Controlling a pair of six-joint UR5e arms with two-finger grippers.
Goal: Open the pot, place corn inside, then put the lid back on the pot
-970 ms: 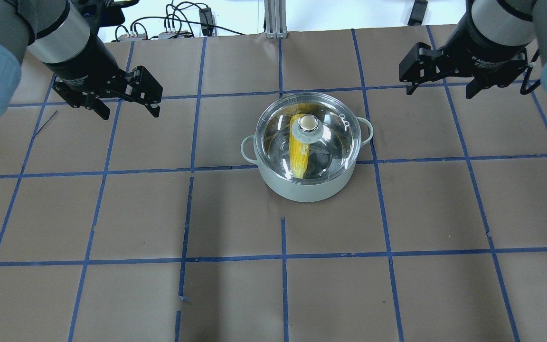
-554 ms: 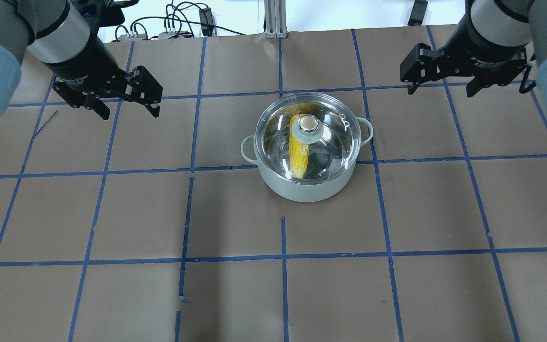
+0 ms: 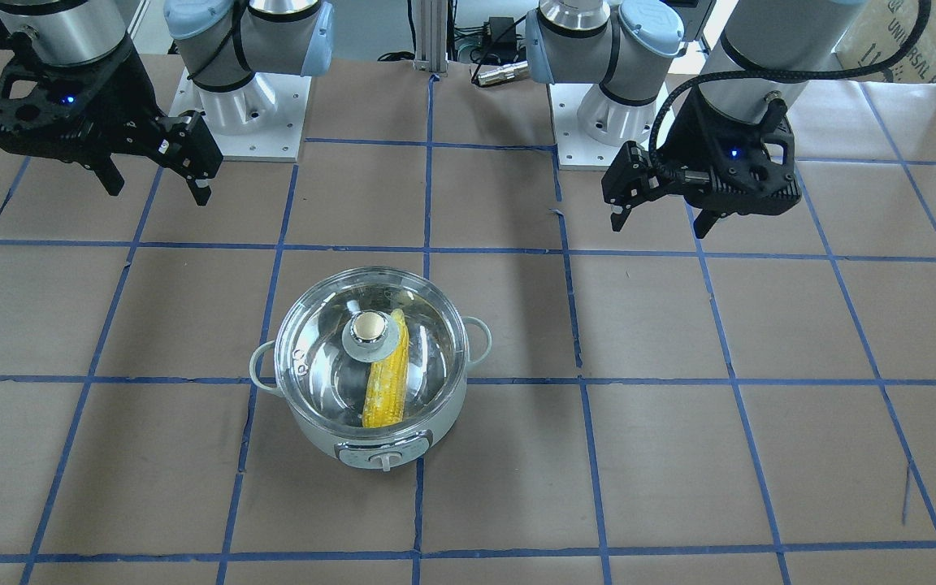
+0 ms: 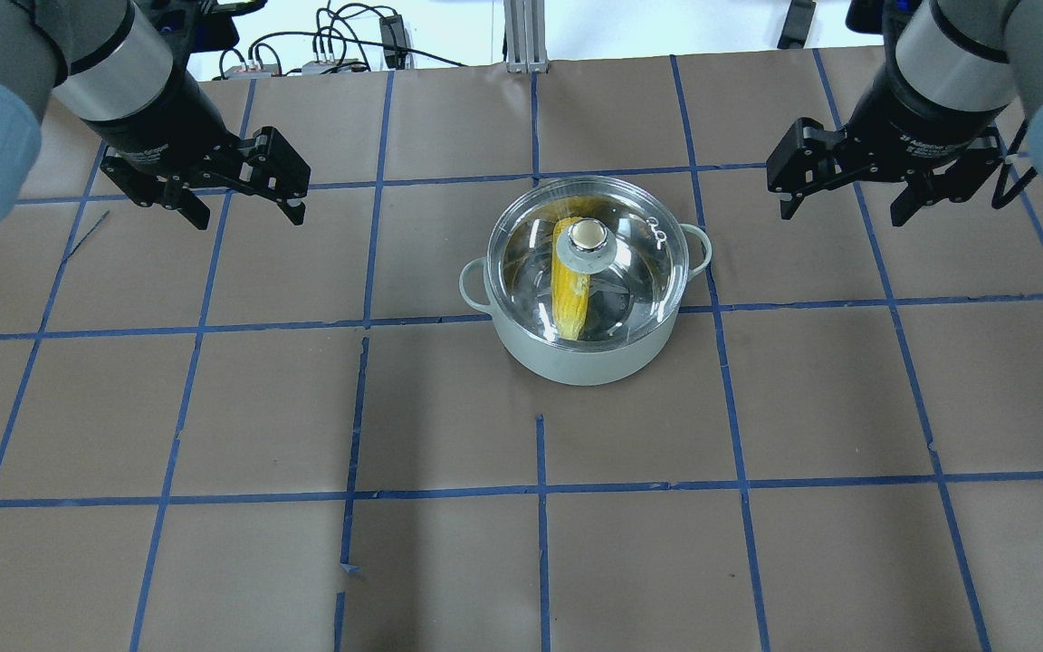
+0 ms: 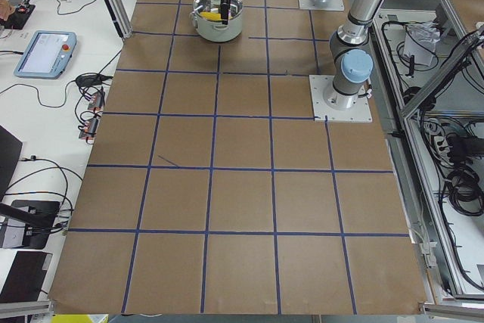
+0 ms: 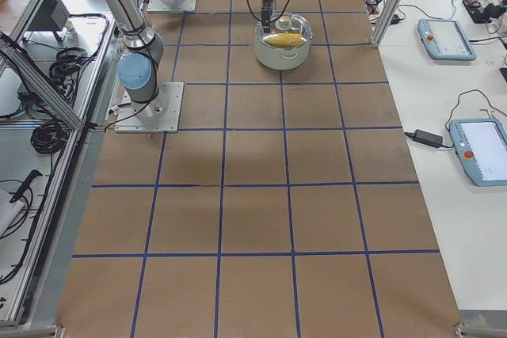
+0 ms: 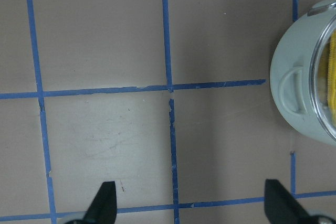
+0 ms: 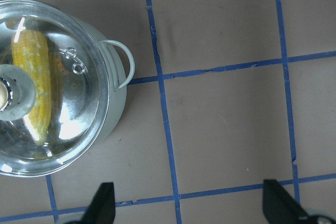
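The pale mint pot (image 4: 576, 358) stands mid-table, also in the front view (image 3: 330, 431). The clear glass lid (image 4: 639, 263) with its tan knob (image 4: 587, 234) sits on the pot. The yellow corn (image 4: 570, 290) lies inside under the lid, seen in the front view (image 3: 387, 390) and the right wrist view (image 8: 34, 85). My left gripper (image 4: 245, 213) hovers open and empty far to the pot's left. My right gripper (image 4: 843, 210) hovers open and empty to the pot's right. The left wrist view shows the pot's edge (image 7: 294, 87).
Brown paper with blue tape grid lines (image 4: 540, 489) covers the table. Cables and boxes (image 4: 331, 45) lie past the far edge. The arm bases (image 3: 240, 106) stand at the robot's side of the table.
My right gripper has moved a little toward the robot and slightly lower. The left gripper, pot, lid and corn have not moved.
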